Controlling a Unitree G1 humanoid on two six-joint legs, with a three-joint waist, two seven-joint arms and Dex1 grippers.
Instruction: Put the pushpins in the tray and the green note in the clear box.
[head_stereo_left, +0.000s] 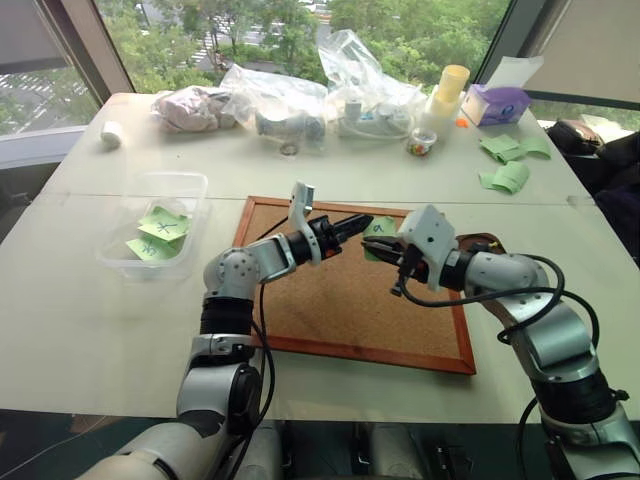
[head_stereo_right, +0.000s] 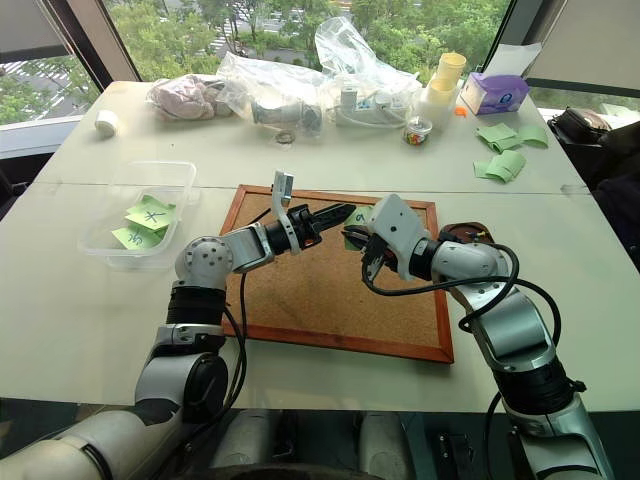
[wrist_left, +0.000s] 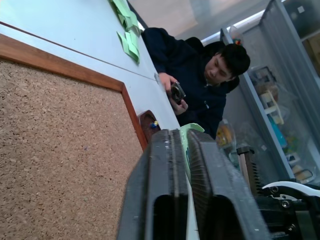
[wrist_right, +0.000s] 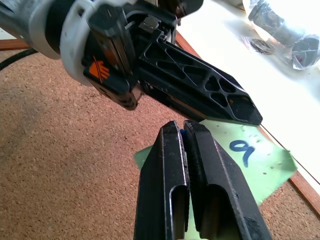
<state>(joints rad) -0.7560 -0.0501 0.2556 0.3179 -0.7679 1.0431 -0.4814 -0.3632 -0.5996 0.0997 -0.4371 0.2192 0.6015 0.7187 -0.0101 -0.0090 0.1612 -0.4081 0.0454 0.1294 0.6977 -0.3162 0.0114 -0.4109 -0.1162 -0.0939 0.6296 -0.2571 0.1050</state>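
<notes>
The green note (wrist_right: 240, 155), marked with a blue scrawl, hangs just above the corkboard (head_stereo_left: 340, 300) near its far edge. My left gripper (head_stereo_left: 365, 222) is shut on the note's edge; the green paper (wrist_left: 192, 129) sticks out between its fingers. My right gripper (wrist_right: 181, 127) is shut right beside it, with a small blue pushpin head (wrist_right: 183, 133) pinched at its tips over the note. The dark brown tray (head_stereo_left: 480, 242) lies at the corkboard's far right corner, behind my right wrist, with a pin (wrist_left: 156, 122) in it. The clear box (head_stereo_left: 120, 250) stands to the left, holding other green notes.
Clear plastic bags (head_stereo_left: 300, 100), a small cup of pins (head_stereo_left: 421, 145), a yellow-capped bottle (head_stereo_left: 447, 90) and a purple box (head_stereo_left: 497, 103) line the table's far side. Loose green papers (head_stereo_left: 510, 160) lie at the far right. A person (wrist_left: 210, 85) holding a camera sits beyond the table's right end.
</notes>
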